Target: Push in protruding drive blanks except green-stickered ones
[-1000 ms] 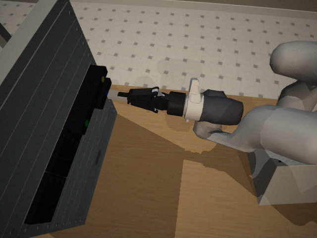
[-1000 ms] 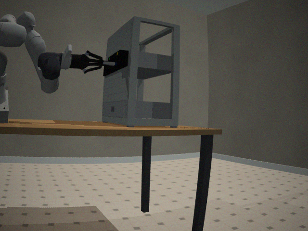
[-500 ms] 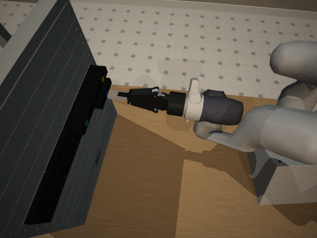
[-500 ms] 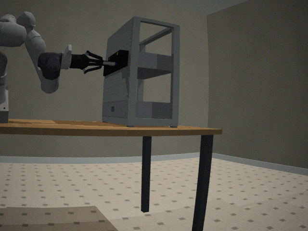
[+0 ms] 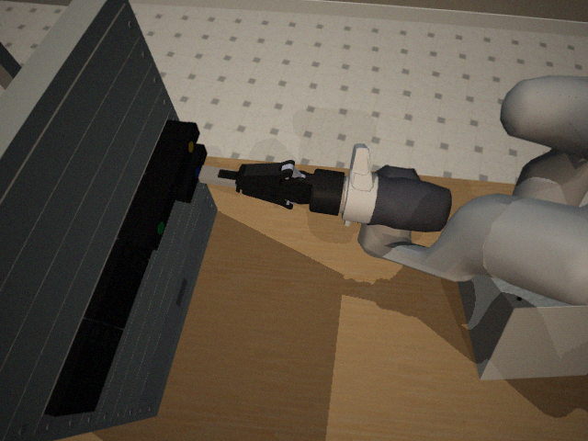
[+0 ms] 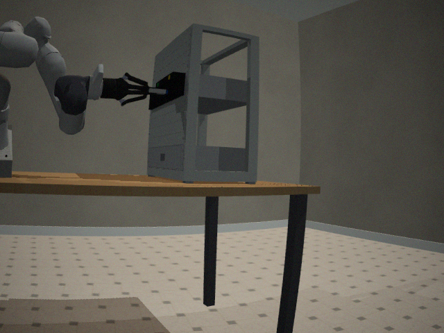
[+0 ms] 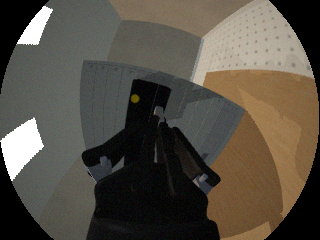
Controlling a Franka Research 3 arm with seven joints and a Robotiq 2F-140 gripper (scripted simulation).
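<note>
The grey rack (image 5: 85, 213) stands on the wooden table; it also shows in the exterior view (image 6: 200, 107). Two black drive blanks stick out of its front at the far end. The upper one carries a yellow sticker (image 5: 190, 146), also in the wrist view (image 7: 135, 99). The one just below carries a blue sticker (image 5: 197, 172). A third blank with a green sticker (image 5: 160, 229) sits further along the row. My gripper (image 5: 205, 175) has its fingers around a grey piece that reaches to the blue-sticker blank.
The table's far edge runs just behind the gripper (image 5: 332, 165). The arm's base (image 5: 526, 332) stands at the right. The rack sits near the table's far corner in the exterior view (image 6: 250, 182).
</note>
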